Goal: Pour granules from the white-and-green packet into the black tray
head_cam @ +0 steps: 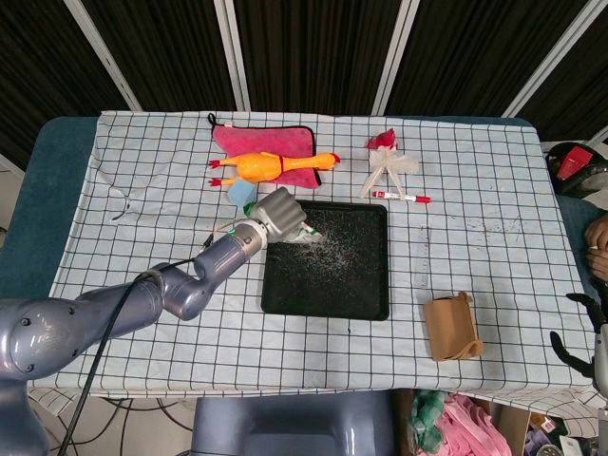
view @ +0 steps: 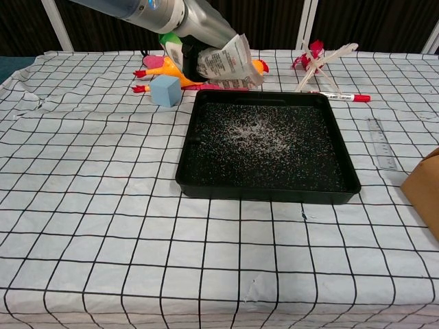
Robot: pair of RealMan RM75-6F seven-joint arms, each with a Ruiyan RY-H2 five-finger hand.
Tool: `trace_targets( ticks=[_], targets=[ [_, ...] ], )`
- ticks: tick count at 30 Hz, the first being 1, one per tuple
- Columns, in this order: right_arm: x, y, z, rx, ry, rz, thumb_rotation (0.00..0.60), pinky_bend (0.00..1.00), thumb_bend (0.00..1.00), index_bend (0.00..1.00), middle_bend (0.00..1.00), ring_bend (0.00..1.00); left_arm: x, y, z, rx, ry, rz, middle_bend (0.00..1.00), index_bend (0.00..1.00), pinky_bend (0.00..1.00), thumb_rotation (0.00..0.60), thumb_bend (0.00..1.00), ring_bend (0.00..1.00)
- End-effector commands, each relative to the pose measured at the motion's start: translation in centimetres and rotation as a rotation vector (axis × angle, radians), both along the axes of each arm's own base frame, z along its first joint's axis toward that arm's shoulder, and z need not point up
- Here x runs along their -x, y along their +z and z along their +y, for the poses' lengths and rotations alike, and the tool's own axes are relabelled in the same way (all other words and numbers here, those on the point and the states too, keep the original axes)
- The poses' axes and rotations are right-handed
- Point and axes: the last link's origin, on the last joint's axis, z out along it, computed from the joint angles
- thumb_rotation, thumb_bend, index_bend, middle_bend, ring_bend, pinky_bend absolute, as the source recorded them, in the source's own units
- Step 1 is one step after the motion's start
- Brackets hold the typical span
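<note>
My left hand point(head_cam: 278, 214) point(view: 195, 34) grips the white-and-green packet point(view: 223, 63) point(head_cam: 305, 231) above the far left corner of the black tray point(head_cam: 370, 296) point(view: 271, 192). The packet tilts with its open end toward the tray. Pale granules point(view: 257, 133) point(head_cam: 323, 252) lie scattered over the tray floor, thickest near the middle. At the lower right edge of the head view a dark part of my right hand point(head_cam: 581, 337) shows, off the table, its fingers apart and holding nothing.
Behind the tray lie a yellow rubber chicken point(head_cam: 275, 165) on a pink cloth point(head_cam: 261, 142), a blue cube point(view: 166, 90), a red-capped marker point(head_cam: 404, 198) and a white-and-red bundle point(head_cam: 388, 163). A brown paper bag point(head_cam: 451, 327) stands right of the tray.
</note>
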Motion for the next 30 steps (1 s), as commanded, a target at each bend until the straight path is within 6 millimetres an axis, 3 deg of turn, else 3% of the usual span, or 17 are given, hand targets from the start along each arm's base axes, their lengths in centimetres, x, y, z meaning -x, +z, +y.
trace_targets(
  ticks=[1,30],
  targets=[
    [0.00,0.01,-0.01,0.001,0.000,0.000,0.600,0.29,0.25,0.30,0.09,0.14,-0.07,-0.05,-0.02,-0.004,-0.011,0.018,0.49,0.52,0.42,0.600,0.62,0.33],
    [0.01,0.04,0.01,0.002,0.001,0.000,0.600,0.29,0.25,0.30,0.09,0.14,0.52,-0.09,-0.02,-0.076,-0.082,0.101,0.50,0.53,0.42,0.600,0.63,0.33]
  ],
)
